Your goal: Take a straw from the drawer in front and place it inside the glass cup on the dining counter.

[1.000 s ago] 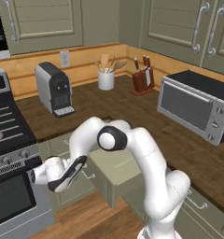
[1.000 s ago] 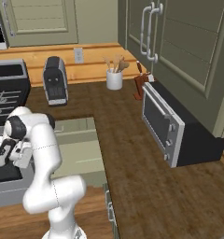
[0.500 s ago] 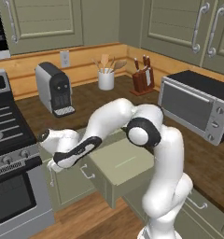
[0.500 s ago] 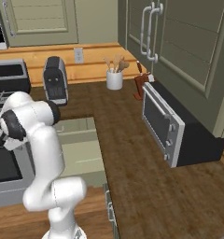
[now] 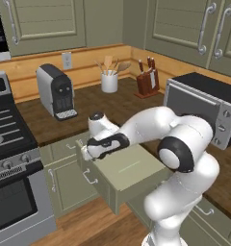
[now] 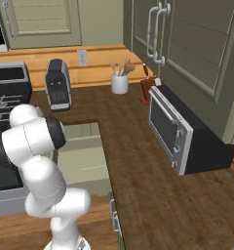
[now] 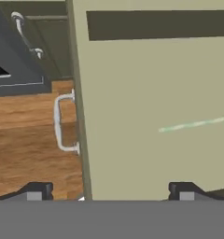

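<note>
Kitchen counter behind; drawer (image 5: pixel 129 169) pulled out, straw (image 7: pixel 192 124) seemingly inside, end effector (image 7: pixel 109 191) open above.

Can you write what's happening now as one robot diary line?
drawer: open | straw: lying inside, not grabbed | gripper: open, above drawer's front edge

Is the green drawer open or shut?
Open. The wide sage-green box drawer sticks out from the cabinets, so you can see inside it, where a thin pale yellow-green straw lies flat on its floor.

White arm (image 5: pixel 185 192), glossy rounded links, dark grey joint caps, black band behind the pincer (image 5: pixel 86 153), small dark fingertips (image 7: pixel 37 190)
</note>
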Controlling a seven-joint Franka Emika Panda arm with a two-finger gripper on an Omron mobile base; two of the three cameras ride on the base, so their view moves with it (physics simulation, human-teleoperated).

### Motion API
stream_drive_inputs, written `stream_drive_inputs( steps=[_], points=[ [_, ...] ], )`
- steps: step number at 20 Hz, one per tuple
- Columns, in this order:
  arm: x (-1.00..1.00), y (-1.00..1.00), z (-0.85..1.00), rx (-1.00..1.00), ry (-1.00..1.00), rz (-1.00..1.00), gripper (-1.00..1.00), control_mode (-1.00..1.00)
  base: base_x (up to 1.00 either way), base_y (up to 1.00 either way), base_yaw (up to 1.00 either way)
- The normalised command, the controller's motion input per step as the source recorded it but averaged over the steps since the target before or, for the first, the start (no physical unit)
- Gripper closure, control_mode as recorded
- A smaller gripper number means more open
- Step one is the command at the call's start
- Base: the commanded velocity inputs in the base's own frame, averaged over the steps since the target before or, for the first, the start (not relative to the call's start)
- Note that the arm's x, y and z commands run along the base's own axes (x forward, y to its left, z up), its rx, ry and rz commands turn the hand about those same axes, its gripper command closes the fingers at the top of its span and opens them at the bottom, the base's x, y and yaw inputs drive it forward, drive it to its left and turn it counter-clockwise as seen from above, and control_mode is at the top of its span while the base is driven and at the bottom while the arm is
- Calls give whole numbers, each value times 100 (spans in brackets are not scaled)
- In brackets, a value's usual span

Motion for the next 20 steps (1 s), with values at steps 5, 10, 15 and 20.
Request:
stream_drive_inputs(
  steps=[5, 10, 15, 20],
  points=[
    [38, -52, -28, 19, 19, 0, -100, -100, 0, 0, 0],
    [33, -7, -48, 6, 12, 0, -100, -100, 0, 0, 0],
    [18, 0, -50, 0, 3, 0, -100, -100, 0, 0, 0],
    [3, 17, -45, 0, 0, 0, -100, -100, 0, 0, 0]
  ],
)
